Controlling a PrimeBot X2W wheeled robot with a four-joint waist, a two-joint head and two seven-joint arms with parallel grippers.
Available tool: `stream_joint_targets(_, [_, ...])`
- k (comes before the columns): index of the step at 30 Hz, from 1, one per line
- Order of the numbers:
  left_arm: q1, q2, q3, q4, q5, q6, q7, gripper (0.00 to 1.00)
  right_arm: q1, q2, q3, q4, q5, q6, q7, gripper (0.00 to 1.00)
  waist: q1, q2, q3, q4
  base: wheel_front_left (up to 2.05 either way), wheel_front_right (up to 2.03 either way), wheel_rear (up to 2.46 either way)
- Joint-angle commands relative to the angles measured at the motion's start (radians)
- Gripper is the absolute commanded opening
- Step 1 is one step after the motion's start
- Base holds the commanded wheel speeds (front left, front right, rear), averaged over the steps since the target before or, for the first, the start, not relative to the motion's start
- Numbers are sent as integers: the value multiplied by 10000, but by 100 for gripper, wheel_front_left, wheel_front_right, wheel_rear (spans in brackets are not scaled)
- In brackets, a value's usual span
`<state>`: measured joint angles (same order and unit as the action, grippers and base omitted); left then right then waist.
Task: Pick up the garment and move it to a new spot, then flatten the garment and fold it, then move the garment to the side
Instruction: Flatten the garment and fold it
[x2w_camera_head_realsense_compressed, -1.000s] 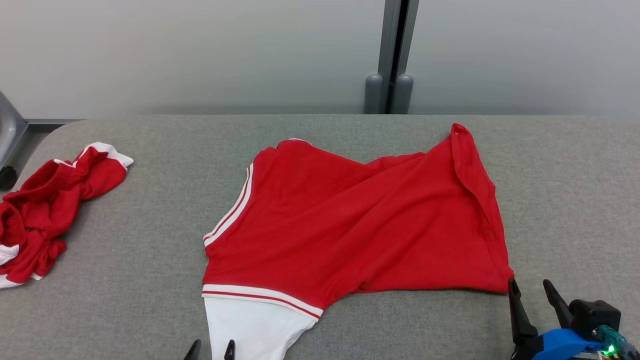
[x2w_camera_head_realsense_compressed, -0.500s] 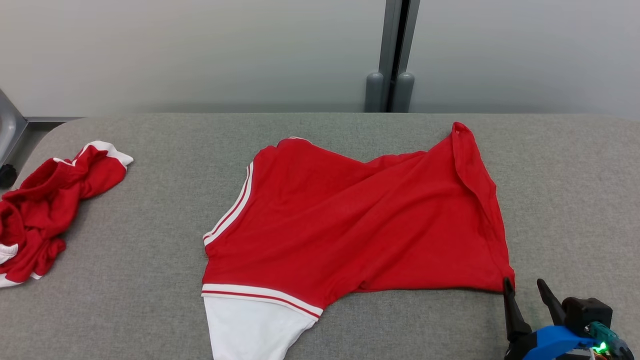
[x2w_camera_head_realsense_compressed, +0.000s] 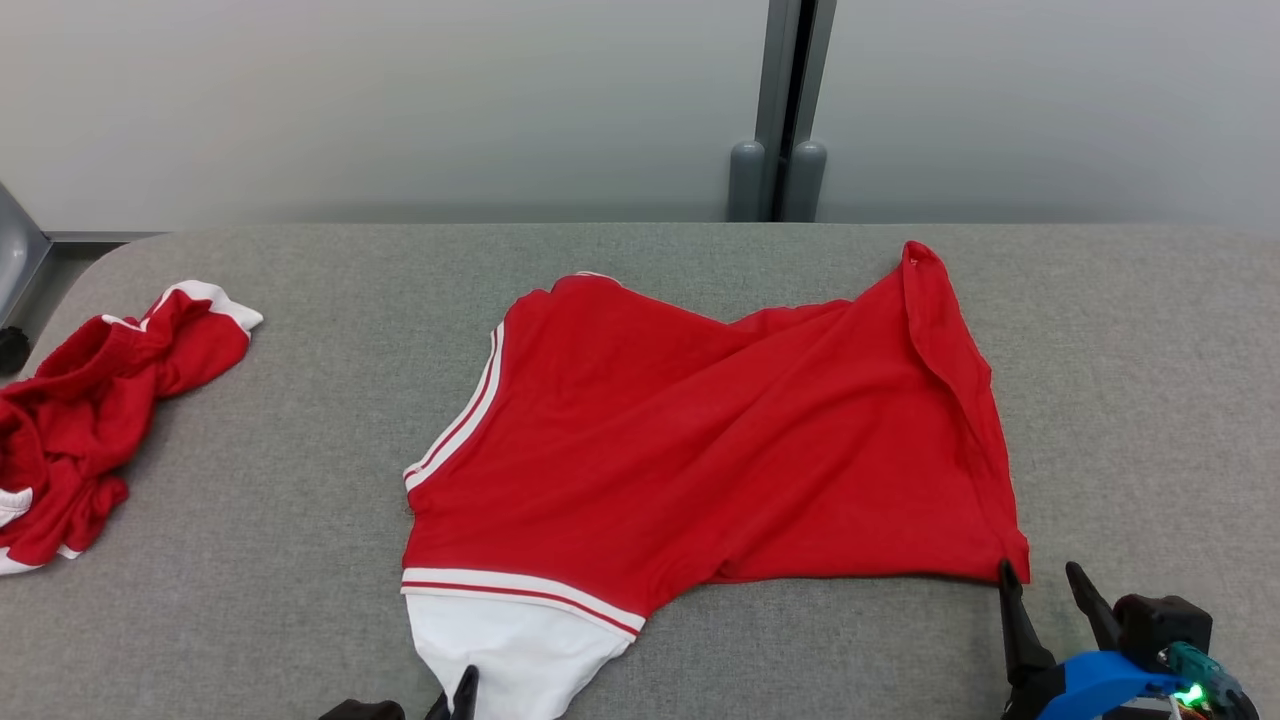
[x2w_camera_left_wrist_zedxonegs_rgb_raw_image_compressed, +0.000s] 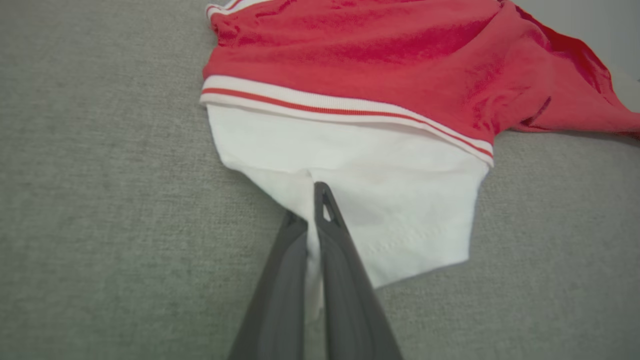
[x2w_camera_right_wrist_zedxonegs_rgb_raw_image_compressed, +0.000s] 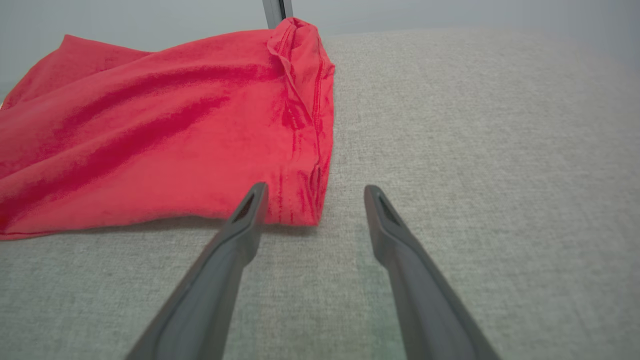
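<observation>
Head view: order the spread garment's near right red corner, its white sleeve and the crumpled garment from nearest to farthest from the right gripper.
1. Red corner, just beside the right gripper.
2. White sleeve, near edge, left of centre.
3. Crumpled garment, far left.

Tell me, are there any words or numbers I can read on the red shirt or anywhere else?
None can be read.
The red garment is plain cloth with white stripes and a white part, no letters.
The crumpled garment at the left shows no print.
The grey table is unmarked.
The right pincer carries a small green light, not a sign.
</observation>
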<state>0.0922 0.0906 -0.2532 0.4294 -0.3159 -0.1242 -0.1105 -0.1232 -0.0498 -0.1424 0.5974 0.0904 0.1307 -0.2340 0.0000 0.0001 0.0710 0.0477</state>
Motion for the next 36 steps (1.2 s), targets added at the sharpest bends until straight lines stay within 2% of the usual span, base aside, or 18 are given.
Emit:
stream_joint_targets(1, [-195,52,45,-50,5,-42,-102,0,-213,-14,8,77,-41,1,-62,100,0,-1,23,18,0,0,0])
stream_joint_targets(7, [-350,108,-20,-232,40,8,-285,0,-637,-14,77,712,-125,1,17,100,0,-1,156,143,0,0,0])
stream_joint_targets(14, [-512,89,-86,-412,24,53,-456,0,-1289,-14,168,2025,-104,1,4,100,0,-1,318,300,0,0,0])
stream_joint_targets(15, [-542,90,-89,-430,16,70,-483,0,-1370,-5,245,2263,17,1,20,38,0,-1,330,310,0,0,0])
stream_joint_targets(16, [-570,89,-94,-452,12,87,-497,0,-1433,1,331,2449,148,3,4,0,0,-1,338,318,0,0,0])
stream_joint_targets(21, [-501,148,-14,-629,-18,184,-755,0,-1570,-12,720,2836,548,3,-169,0,0,-1,227,225,0,0,0])
stream_joint_targets(24, [-344,196,51,-809,-48,268,-884,0,-1173,-3,981,2616,756,1,-267,0,0,-1,45,161,0,0,0])
stream_joint_targets(31, [-155,371,325,-1619,-137,510,-1072,0,190,-20,1331,944,881,1,-306,0,0,-1,-118,-76,0,0,0])
stream_joint_targets(36, [-686,531,364,-2060,-283,395,-946,0,218,-62,1601,-679,745,1,-42,0,0,-1,164,-287,0,0,0])
